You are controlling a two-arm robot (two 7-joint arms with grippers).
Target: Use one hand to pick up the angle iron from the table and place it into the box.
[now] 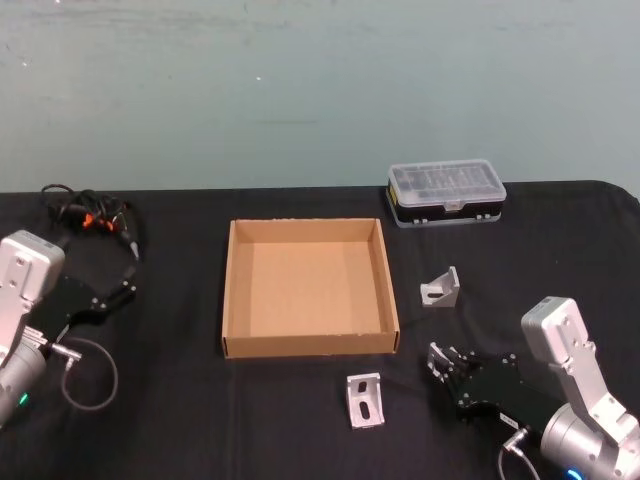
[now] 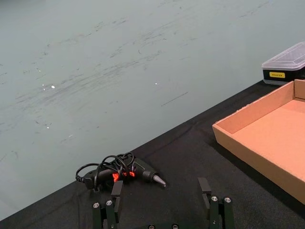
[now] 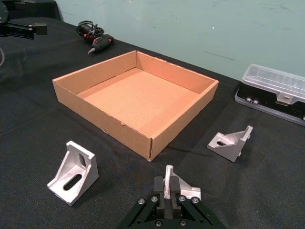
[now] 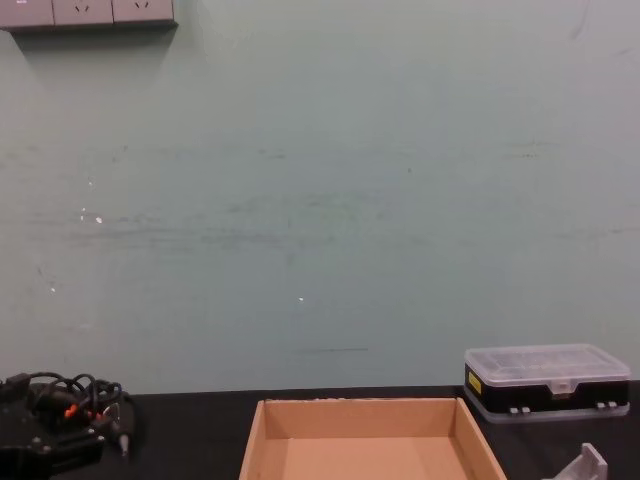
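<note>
The tan box (image 1: 310, 346) sits mid-table, with nothing in it. My right gripper (image 1: 438, 360) is low over the black table (image 1: 200, 410), to the front right of the box, shut on a silver angle iron (image 3: 183, 190). The ridged fingers (image 3: 160, 204) pinch its upright flange. A second angle iron (image 1: 366, 400) lies in front of the box, seen too as the angle iron (image 3: 74, 171) at the front left in the right wrist view. A third angle iron (image 1: 441, 289) stands to the box's right. My left gripper (image 2: 160, 191) is parked open at the far left.
A black plastic case with a clear lid (image 1: 446, 193) stands at the back right of the box. A tangle of black cables with orange bits (image 1: 92, 218) lies at the back left, beyond my left gripper. A pale green wall runs behind the table.
</note>
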